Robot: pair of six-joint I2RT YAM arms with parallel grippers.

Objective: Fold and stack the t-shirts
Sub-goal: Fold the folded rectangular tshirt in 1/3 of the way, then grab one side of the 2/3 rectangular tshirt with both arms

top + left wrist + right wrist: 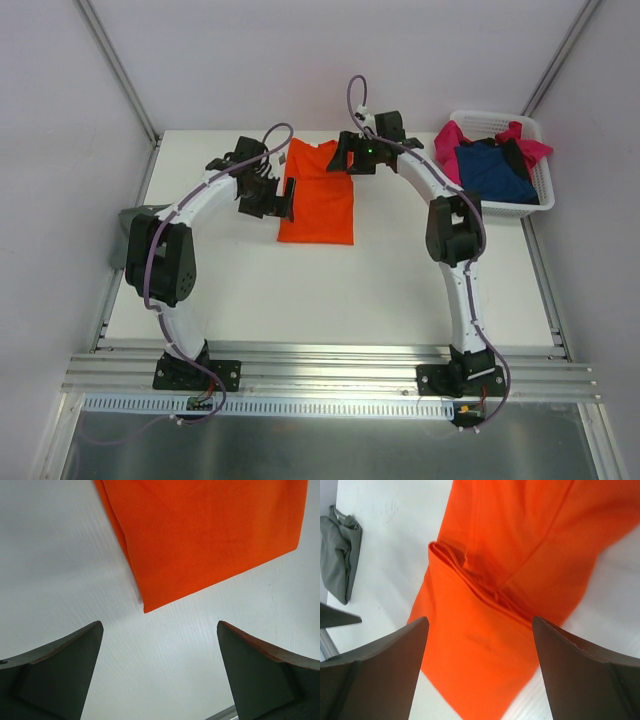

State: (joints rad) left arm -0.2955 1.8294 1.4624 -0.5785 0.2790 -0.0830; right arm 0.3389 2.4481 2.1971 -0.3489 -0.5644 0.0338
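The bright orange t-shirt (316,195) lies flat on the white table (300,290), folded into a rough rectangle. My left gripper (272,198) is open and empty at the shirt's left edge. In the left wrist view (160,630) it is over bare table, just short of a shirt corner (200,535). My right gripper (346,156) is open and empty over the shirt's far right end. In the right wrist view (480,625) it hovers above the folded-in sleeve (485,585). The grey-green t-shirt (340,550) lies bunched at the table's left edge (128,228). The magenta pink (452,140) and navy blue (492,170) t-shirts lie in the basket.
The white slatted basket (545,185) stands at the table's far right corner. Aluminium rails (320,370) run along the near edge by the arm bases. White walls close in the table at the back and sides.
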